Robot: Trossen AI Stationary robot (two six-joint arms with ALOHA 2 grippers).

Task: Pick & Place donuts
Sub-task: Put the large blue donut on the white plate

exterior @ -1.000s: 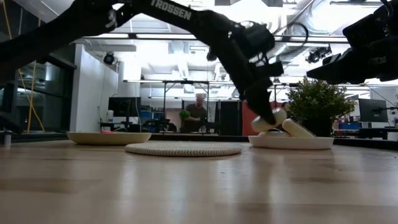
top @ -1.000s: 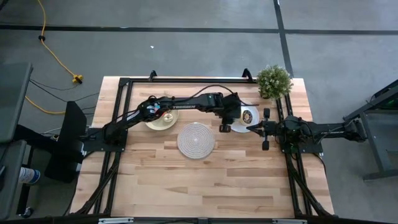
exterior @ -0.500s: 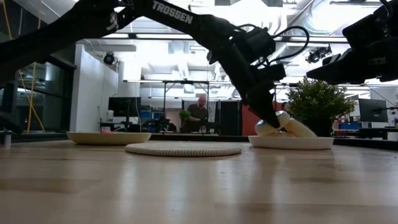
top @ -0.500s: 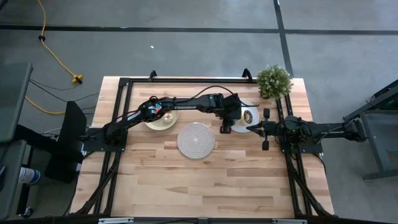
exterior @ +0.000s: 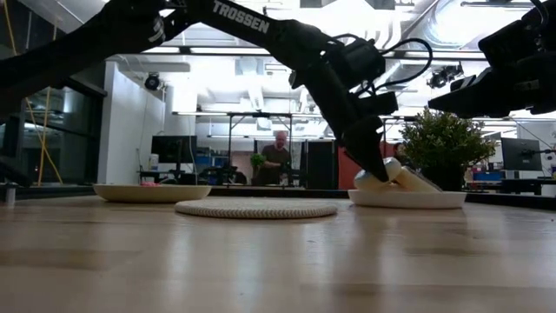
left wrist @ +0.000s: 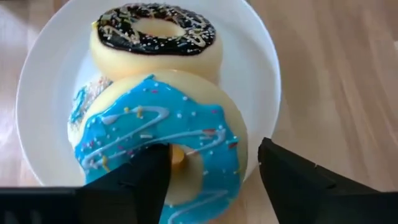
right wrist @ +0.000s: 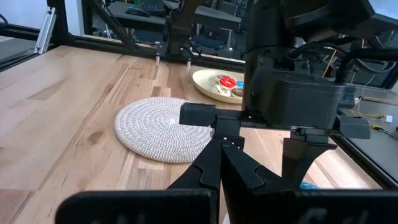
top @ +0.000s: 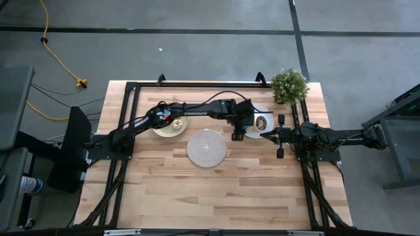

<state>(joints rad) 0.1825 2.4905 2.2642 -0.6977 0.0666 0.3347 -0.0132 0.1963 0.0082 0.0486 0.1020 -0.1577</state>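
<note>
Left gripper [left wrist: 211,168] jaws straddle blue donut [left wrist: 163,140] on white plate [left wrist: 43,74]

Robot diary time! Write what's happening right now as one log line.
left gripper: open around blue-iced donut, over white plate | chocolate-iced donut: on plate | right gripper: shut, waiting beside plate

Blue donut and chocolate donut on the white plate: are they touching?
Touching. The left wrist view shows the blue donut leaning tilted against the chocolate donut on the white plate, edges overlapping with no gap.
</note>
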